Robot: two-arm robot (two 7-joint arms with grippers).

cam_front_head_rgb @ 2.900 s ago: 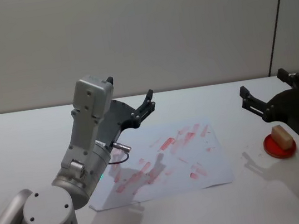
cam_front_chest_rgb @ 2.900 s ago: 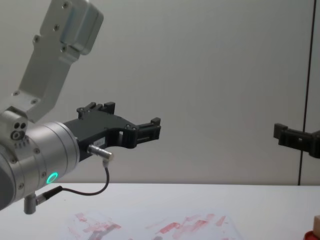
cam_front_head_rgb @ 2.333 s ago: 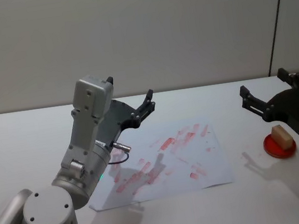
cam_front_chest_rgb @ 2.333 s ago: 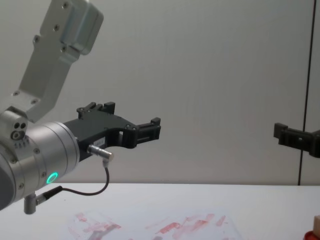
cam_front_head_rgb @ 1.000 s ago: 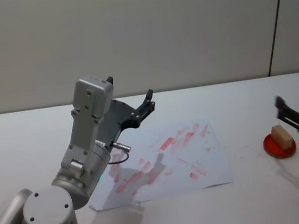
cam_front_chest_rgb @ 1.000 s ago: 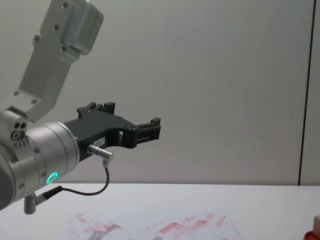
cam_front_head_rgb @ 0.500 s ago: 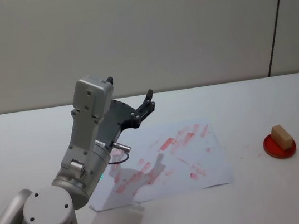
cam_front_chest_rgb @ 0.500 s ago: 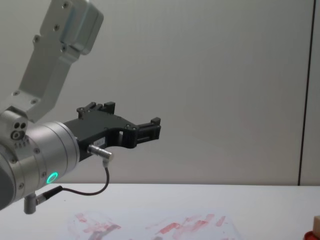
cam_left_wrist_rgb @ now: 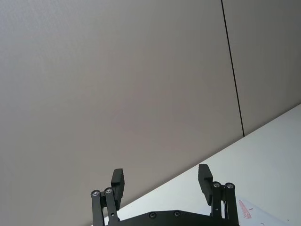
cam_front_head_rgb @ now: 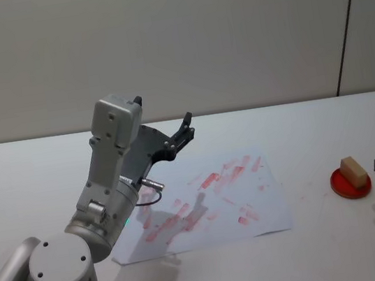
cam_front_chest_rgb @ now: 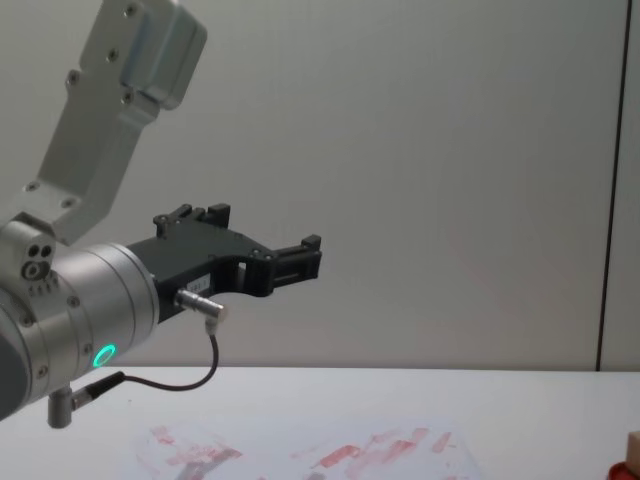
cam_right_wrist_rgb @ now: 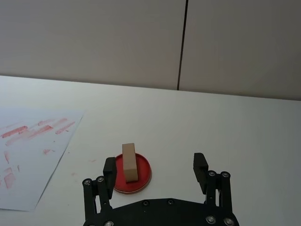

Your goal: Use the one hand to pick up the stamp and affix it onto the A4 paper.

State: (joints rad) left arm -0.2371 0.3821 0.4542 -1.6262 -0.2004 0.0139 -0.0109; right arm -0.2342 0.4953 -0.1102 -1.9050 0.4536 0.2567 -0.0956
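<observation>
White surface (cam_front_head_rgb: 312,122): carries all items. Silver left arm (cam_front_head_rgb: 111,173) with a green-lit ring: raised over the surface's left half. Its black left gripper (cam_front_head_rgb: 186,129) is held high, jaws spread wide with nothing between them. White sheet of paper (cam_front_head_rgb: 214,203) smeared with red rectangular ink marks: lying flat at centre. Black right gripper (cam_right_wrist_rgb: 154,162): low at the right edge, just beside the pad, jaws wide apart, empty. Flat red round pad (cam_front_head_rgb: 343,189): right of the paper, apart from it. Small light-tan wooden stamp block (cam_front_head_rgb: 352,170): resting on the pad, ungripped.
</observation>
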